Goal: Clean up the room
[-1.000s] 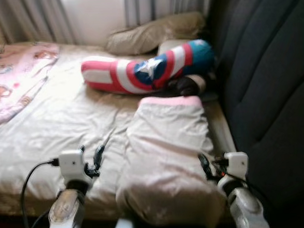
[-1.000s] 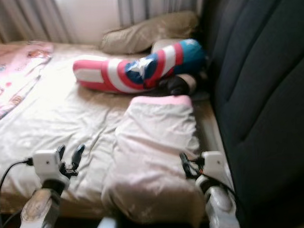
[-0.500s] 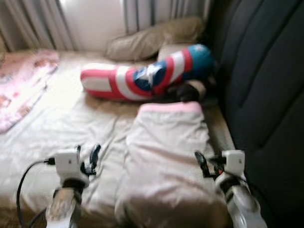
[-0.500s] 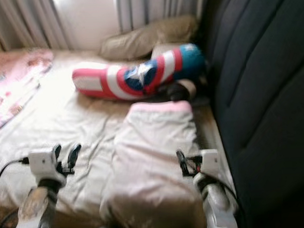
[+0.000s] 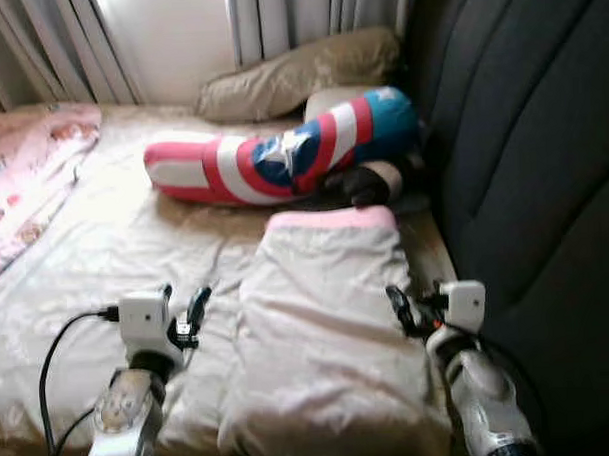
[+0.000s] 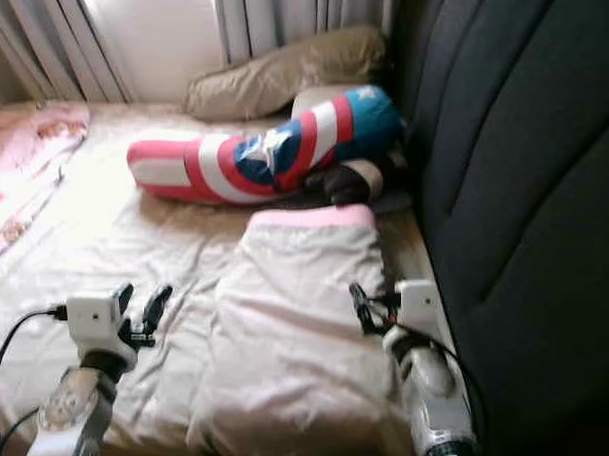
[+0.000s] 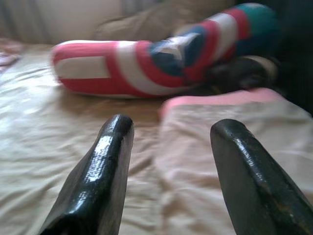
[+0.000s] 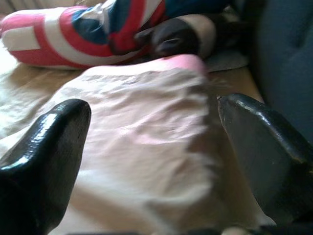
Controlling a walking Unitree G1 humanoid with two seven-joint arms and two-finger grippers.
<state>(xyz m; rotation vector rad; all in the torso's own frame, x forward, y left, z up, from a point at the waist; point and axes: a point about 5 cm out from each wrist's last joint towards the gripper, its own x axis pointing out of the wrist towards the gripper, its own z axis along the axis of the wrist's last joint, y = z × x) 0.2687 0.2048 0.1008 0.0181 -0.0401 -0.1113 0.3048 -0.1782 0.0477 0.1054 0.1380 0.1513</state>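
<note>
Dark rounded object [image 5: 368, 183] in front of striped bolster [image 5: 282, 154], unidentifiable, pink patterned blanket [image 5: 28, 178] left of bolster, cut off by edge

Bright window [image 5: 173, 42] backlight, sheet glare, soft blur throughout

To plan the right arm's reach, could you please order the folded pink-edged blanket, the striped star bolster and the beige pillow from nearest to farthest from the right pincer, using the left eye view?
1. Folded blanket, beside the right pincer.
2. Striped bolster, beyond the blanket.
3. Beige pillow, by the curtains.
</note>
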